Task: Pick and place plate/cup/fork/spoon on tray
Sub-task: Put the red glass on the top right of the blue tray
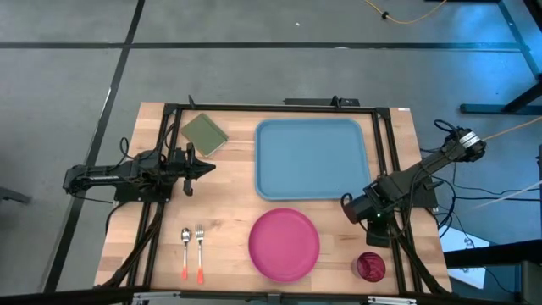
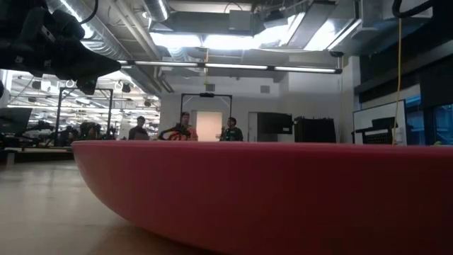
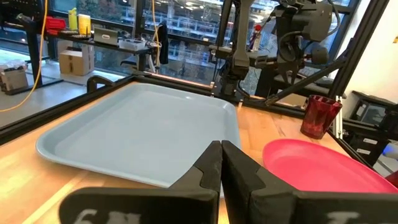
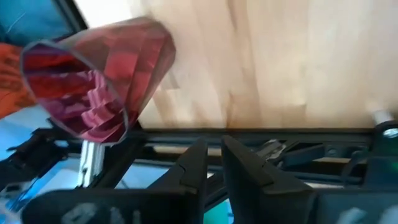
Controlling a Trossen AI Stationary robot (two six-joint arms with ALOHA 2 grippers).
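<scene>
While the tray [image 1: 312,158] lay bare mid-table, the plate [image 1: 284,244] sat just in front of it, the cup [image 1: 370,267] near the right front corner, and the spoon [image 1: 185,252] and fork [image 1: 200,252] side by side at front left. The left gripper [image 1: 206,167] hung left of the tray, fingers pressed together. The right gripper [image 1: 349,207] hovered between tray and cup, fingers nearly together, holding nothing.

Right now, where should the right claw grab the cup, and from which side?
Grip the cup by its rim wall, coming straight down from above. It stands upright with its mouth open upward, clear of the plate, and the right claw is nearest.
</scene>
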